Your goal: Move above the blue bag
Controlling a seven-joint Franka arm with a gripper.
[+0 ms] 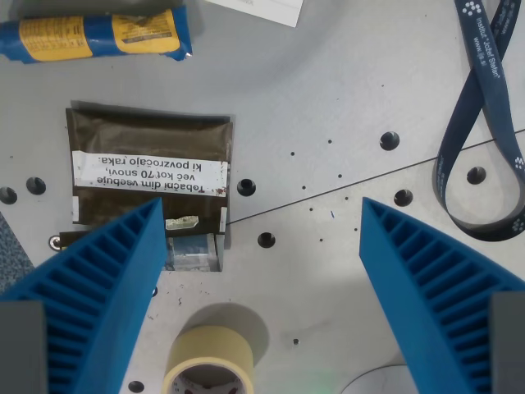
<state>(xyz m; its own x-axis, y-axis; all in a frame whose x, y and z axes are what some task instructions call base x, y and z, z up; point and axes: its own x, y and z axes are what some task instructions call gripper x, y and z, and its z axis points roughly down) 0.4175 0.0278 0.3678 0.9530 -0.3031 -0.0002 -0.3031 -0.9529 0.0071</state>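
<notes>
- Blue bag (98, 34): cut by the left edge; label print too small to read.
- Tape roll (209, 361): lower part cut off by the bottom edge.
- Brown pouch (152, 168): lower left corner hidden behind the blue claw finger (98, 279).
- Lanyard (484, 139): runs out past the top and right edges.
- White paper (258, 10): only a corner visible at the top edge.
- Claw (261, 215): finger bases cut off by the bottom edge.

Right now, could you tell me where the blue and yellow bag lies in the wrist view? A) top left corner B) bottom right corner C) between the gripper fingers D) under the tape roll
A: the blue bag lies at the top left, far above the open gripper.
</notes>
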